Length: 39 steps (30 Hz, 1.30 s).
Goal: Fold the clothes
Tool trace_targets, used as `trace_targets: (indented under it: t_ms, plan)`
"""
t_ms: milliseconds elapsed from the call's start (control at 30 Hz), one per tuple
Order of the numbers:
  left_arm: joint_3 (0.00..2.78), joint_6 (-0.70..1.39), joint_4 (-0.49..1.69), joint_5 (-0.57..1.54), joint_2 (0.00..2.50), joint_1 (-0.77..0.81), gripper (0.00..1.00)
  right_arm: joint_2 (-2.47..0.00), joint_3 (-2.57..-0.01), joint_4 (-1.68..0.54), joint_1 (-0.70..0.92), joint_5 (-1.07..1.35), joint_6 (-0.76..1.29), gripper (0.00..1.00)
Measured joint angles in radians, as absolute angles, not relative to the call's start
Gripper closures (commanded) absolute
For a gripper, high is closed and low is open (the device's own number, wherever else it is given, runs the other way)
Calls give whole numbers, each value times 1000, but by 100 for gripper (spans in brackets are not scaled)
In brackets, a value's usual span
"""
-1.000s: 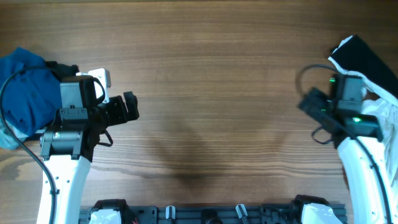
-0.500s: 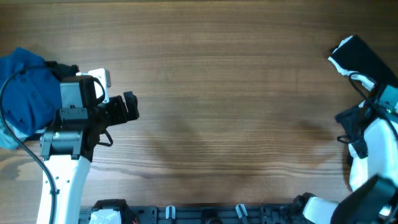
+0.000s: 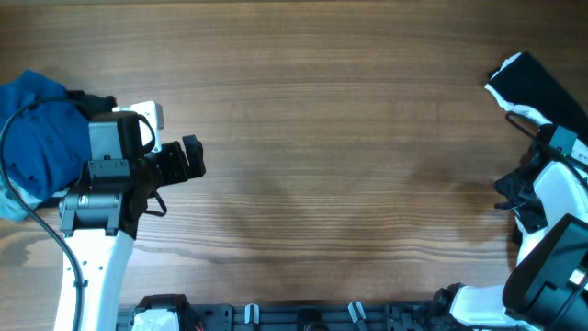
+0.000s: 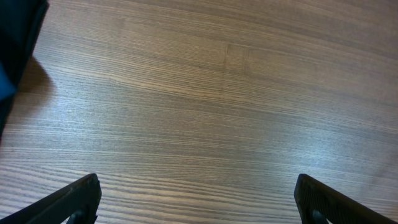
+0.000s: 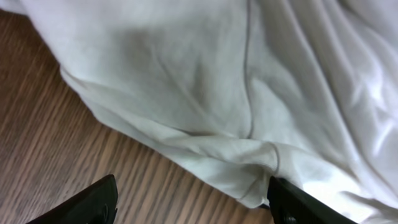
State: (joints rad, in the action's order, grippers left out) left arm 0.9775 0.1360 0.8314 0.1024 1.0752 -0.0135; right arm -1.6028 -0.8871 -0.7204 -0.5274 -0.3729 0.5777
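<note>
The right gripper (image 5: 189, 190) hangs with its jaws spread wide, holding nothing, over the rumpled hem of the white shirt (image 5: 217, 93) where it meets the table (image 5: 43, 124). A second ago this arm reached further in over the table; it has since swung out to the right edge. The left gripper (image 4: 196, 190) has not moved and also gapes wide over bare wood, with nothing between its fingers. The blue garment (image 3: 37, 138) lies bunched behind it, and the black garment (image 3: 542, 87) lies at the far right.
</note>
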Motion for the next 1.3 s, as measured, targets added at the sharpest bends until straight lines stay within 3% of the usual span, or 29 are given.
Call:
trace_targets:
  t_ms: [700, 933, 1133, 1300]
  plan:
    - [978, 136, 830, 102, 1075, -14, 0, -1603, -887, -767, -527, -409, 578, 12]
    - [978, 136, 825, 102, 1075, -14, 0, -1603, -887, -747, -535, -440, 575, 25]
    - [978, 136, 825, 102, 1075, -14, 0, -1603, -887, -744, -536, -451, 577, 48]
    - [978, 136, 823, 102, 1075, -14, 0, -1603, -885, -744, -536, -454, 575, 49]
